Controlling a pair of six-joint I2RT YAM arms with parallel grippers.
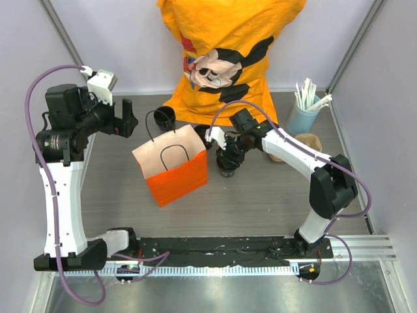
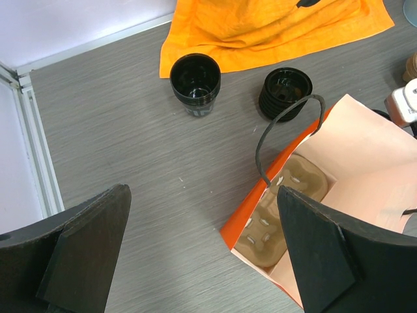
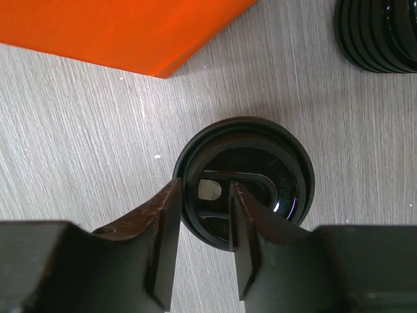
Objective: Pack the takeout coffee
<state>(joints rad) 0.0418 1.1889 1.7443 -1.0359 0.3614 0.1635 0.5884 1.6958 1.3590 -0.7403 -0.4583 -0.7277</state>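
Near half of the desk [image 1: 260, 208] is open gray surface. The far edge is crowded though: orange shirt [image 1: 228, 59], a stack of cups [image 2: 195, 79], a stack of lids [image 2: 285, 92], and a straw holder [image 1: 303, 116] in the far right corner. The orange bag [image 1: 179, 179] stands open around the middle.

The coffee cup [image 3: 260, 163] sits upright just right of the bag, directly under the right gripper [image 3: 205, 189]. Its jaws are half closed astride the lid's rim, one outside and one over the top, and I can't tell if they actually pinch it. The left gripper [image 2: 202, 192] hangs spread wide by the bag's left side.
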